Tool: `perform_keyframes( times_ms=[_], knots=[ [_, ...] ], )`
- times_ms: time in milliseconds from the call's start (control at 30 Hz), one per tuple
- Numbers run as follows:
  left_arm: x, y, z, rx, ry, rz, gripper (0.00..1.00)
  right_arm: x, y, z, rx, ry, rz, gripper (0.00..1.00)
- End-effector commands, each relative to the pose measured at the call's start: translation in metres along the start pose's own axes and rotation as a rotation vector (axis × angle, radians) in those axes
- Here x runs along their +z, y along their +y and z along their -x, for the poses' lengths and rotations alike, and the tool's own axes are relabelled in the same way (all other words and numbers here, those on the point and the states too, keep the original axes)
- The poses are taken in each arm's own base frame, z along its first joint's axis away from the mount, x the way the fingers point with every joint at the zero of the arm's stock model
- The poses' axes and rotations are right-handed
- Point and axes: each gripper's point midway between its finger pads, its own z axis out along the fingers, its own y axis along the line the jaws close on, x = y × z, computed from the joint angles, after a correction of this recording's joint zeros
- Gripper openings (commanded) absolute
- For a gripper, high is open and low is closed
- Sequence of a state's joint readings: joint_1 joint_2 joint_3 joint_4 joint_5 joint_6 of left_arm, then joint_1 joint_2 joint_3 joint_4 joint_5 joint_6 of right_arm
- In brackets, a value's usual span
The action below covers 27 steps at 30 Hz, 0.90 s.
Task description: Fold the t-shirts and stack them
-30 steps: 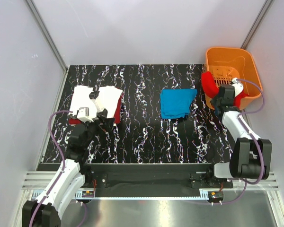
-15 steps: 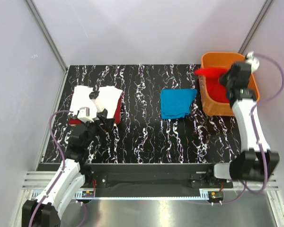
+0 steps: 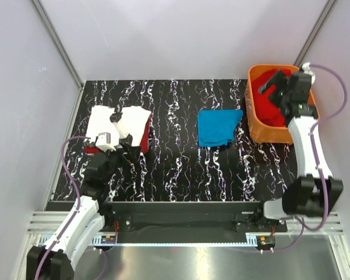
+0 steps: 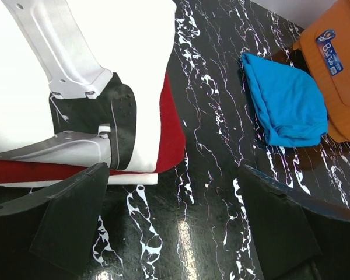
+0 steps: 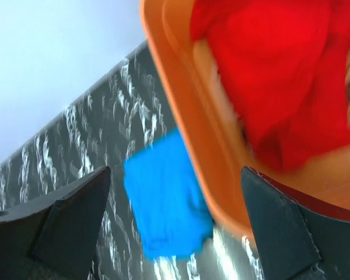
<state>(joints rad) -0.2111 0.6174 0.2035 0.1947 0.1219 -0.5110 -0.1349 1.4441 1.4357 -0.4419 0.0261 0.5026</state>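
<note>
A folded bright blue t-shirt (image 3: pixel 219 127) (image 4: pixel 286 108) (image 5: pixel 166 201) lies mid-table. At the left, a folded white t-shirt with black marks (image 3: pixel 116 122) (image 4: pixel 76 70) rests on a dark red t-shirt (image 3: pixel 144 135) (image 4: pixel 174 134). A brighter red t-shirt (image 3: pixel 273 104) (image 5: pixel 280 81) lies bunched inside the orange basket (image 3: pixel 254 125) (image 5: pixel 192 111). My right gripper (image 3: pixel 271 84) (image 5: pixel 175 175) hangs open above the basket, holding nothing. My left gripper (image 3: pixel 123 153) (image 4: pixel 175 221) is open just in front of the left stack, over bare table.
The black marbled table (image 3: pixel 175 169) is bounded by white walls at the left, back and right. The basket stands at the back right corner, close to the blue t-shirt. Both arm bases sit on the rail at the near edge.
My right gripper carried the brighter red t-shirt up over the basket, opened and let it go; the shirt now lies inside. The basket shifted a little. The left arm has not moved.
</note>
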Motion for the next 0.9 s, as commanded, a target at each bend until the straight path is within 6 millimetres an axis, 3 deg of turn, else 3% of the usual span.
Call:
perform_keyframes(
  times_ms=[0,33,67,133,167,200,233,267,300,433,533,600,667,867],
  knots=[
    [0.002,-0.015,0.03,0.025,-0.078,-0.031,0.99,-0.059,0.037,0.014,0.021,-0.136,0.258,0.99],
    [0.002,-0.016,0.03,0.025,-0.077,-0.033,0.99,-0.054,0.027,-0.014,0.03,-0.088,0.27,1.0],
    [0.002,-0.016,0.03,0.025,-0.077,-0.033,0.99,-0.07,0.041,-0.024,0.044,-0.062,0.376,1.0],
    [0.002,-0.016,0.03,0.026,-0.076,-0.035,0.99,-0.071,0.048,-0.06,0.027,0.052,0.473,1.0],
    [0.002,-0.017,0.031,0.026,-0.08,-0.035,0.99,-0.067,0.049,-0.074,-0.021,0.092,0.46,1.0],
    [0.002,-0.016,0.031,0.024,-0.081,-0.032,0.99,-0.071,0.062,-0.105,-0.082,0.185,0.45,1.0],
    [0.002,-0.016,0.031,0.024,-0.083,-0.032,0.99,-0.057,0.057,-0.119,-0.134,0.182,0.352,1.0],
    [0.001,-0.016,0.031,0.023,-0.083,-0.032,0.99,-0.056,0.059,-0.134,-0.189,0.197,0.336,1.0],
    [0.001,-0.017,0.032,0.023,-0.083,-0.032,0.99,-0.061,0.072,-0.155,-0.229,0.234,0.361,1.0],
    [0.001,-0.017,0.033,0.028,-0.083,-0.031,0.99,-0.047,0.065,-0.214,-0.324,0.36,0.282,0.99],
    [0.0,-0.019,0.033,0.032,-0.083,-0.041,0.99,-0.021,0.028,-0.219,-0.392,0.332,0.066,0.91],
    [0.001,-0.02,0.032,0.034,-0.08,-0.047,0.99,-0.012,0.008,-0.212,-0.437,0.29,-0.042,0.83],
    [0.001,-0.021,0.032,0.034,-0.079,-0.051,0.99,-0.001,-0.009,-0.198,-0.455,0.248,-0.132,0.74],
    [0.001,-0.022,0.031,0.035,-0.077,-0.055,0.99,0.037,-0.042,-0.151,-0.304,0.245,-0.187,0.69]
  ],
)
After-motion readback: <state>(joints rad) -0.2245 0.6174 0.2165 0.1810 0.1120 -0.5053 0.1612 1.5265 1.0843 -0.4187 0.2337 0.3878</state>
